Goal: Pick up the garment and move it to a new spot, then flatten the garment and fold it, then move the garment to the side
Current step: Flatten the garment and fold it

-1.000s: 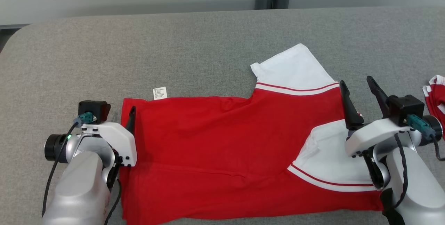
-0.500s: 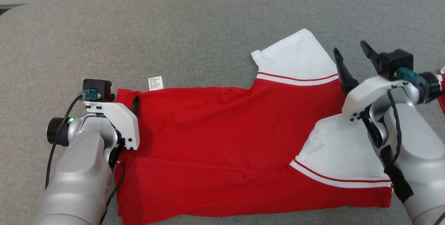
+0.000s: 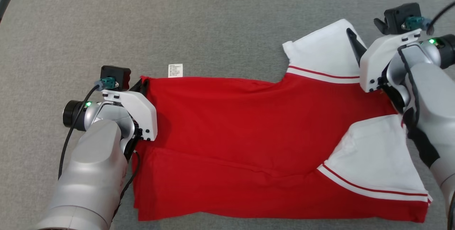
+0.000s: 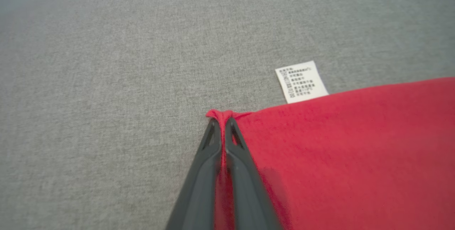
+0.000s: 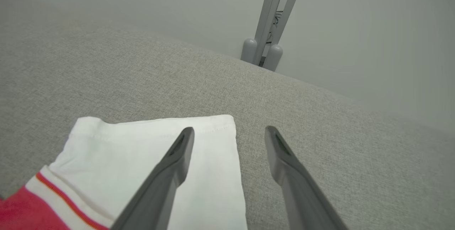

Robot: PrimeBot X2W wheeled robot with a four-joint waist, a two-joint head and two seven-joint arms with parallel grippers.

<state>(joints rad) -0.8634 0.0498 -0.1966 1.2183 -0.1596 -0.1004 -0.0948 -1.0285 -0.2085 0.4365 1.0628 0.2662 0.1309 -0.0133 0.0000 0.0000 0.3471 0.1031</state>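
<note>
Grey woven cloth covers the surface (image 3: 213, 16), whose rounded far left corner shows in the head view. Toward the left, the left gripper (image 4: 222, 120) is pinched tight on the far left corner of the red garment (image 3: 231, 134), with a small pucker of cloth between its tips. Just right of it, a white care label (image 3: 175, 70) juts from the garment's far edge onto the surface. The garment lies flat, reaching rightward, its white near sleeve (image 3: 373, 159) folded onto the red. The right gripper (image 5: 229, 132) stands wide and holds nothing, one finger above the far sleeve (image 3: 320, 50), the other above bare surface.
</note>
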